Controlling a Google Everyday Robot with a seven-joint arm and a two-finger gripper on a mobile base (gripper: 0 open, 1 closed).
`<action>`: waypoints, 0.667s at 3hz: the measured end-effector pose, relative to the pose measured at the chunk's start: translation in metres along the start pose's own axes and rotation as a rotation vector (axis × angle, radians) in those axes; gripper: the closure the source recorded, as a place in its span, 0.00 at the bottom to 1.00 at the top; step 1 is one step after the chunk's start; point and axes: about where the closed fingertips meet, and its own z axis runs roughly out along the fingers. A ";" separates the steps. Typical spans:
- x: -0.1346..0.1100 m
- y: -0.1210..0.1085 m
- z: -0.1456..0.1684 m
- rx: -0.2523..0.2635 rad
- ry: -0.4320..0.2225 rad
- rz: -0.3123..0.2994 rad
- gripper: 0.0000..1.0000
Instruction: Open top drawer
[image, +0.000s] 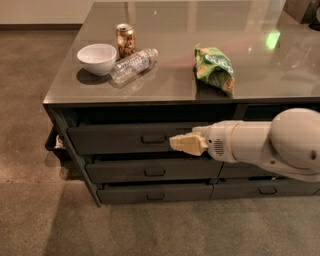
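The top drawer is a wide dark front panel just under the grey counter top, with a small rectangular pull handle at its centre. Its front stands slightly out from the frame. My gripper comes in from the right on a white arm, its cream tip level with the top drawer's front and just to the right of the handle.
On the counter top stand a white bowl, a can, a lying plastic bottle and a green chip bag. Two lower drawers sit below the top one. Brown concrete floor surrounds the cabinet.
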 end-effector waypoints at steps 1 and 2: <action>-0.001 -0.018 0.033 0.040 -0.026 0.047 0.65; -0.001 -0.047 0.056 0.125 -0.043 0.099 0.88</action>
